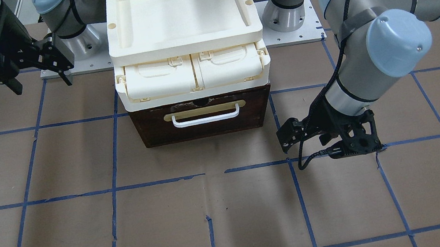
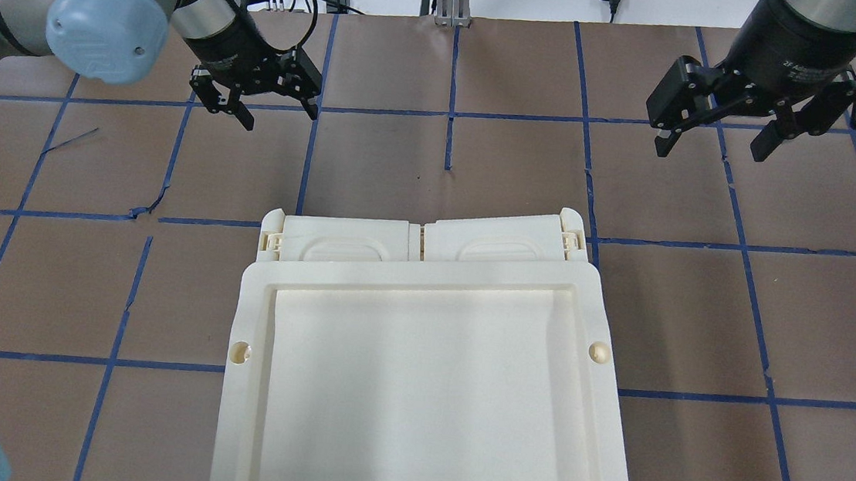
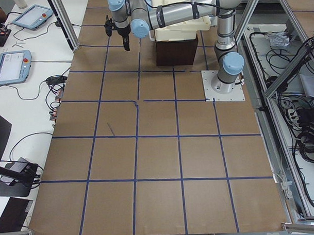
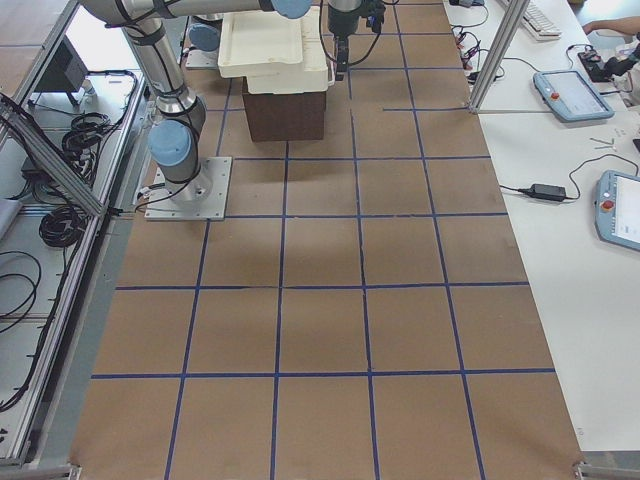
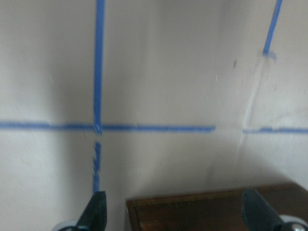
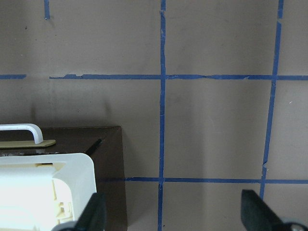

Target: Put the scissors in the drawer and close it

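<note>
My left hand [image 2: 278,113] hangs over the brown worktop [image 1: 86,235] with its fingers spread apart and empty, and my right hand [image 2: 712,151] hovers the same way, spread and holding nothing. Between the two, a little back toward my base, sits the drawer [image 1: 203,130], pushed in, its dark front and white bar handle [image 1: 207,120] facing away from me. Stacked above it are the cream lidded compartments [image 1: 194,74] and, topmost, the cream tray [image 1: 186,44].
</note>
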Robot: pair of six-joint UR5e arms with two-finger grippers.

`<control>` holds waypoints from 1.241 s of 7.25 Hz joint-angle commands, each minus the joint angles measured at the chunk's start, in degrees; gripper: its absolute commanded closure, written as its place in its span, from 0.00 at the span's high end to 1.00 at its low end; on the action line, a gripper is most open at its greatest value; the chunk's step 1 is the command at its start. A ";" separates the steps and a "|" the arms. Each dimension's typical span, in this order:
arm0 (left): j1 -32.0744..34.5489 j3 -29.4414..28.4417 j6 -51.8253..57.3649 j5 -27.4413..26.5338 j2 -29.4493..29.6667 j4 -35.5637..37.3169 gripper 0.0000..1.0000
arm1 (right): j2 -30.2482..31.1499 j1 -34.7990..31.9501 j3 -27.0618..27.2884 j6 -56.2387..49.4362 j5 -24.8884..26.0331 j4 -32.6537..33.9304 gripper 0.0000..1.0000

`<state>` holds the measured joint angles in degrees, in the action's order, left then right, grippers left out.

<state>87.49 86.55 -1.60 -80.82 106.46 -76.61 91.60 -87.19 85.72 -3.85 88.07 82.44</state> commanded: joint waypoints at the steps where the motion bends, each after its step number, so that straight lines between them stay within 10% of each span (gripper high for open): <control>1: 0.31 0.72 0.46 -5.83 -6.32 1.37 1.00 | -0.02 0.00 0.06 -0.01 0.00 0.00 1.00; 9: 0.75 3.28 -1.20 -13.84 -14.79 -10.75 1.00 | -0.02 0.00 0.42 -0.10 -0.09 0.09 1.00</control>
<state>88.37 89.71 -1.92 -93.26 92.10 -85.43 91.58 -87.19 86.06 -3.92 88.05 82.53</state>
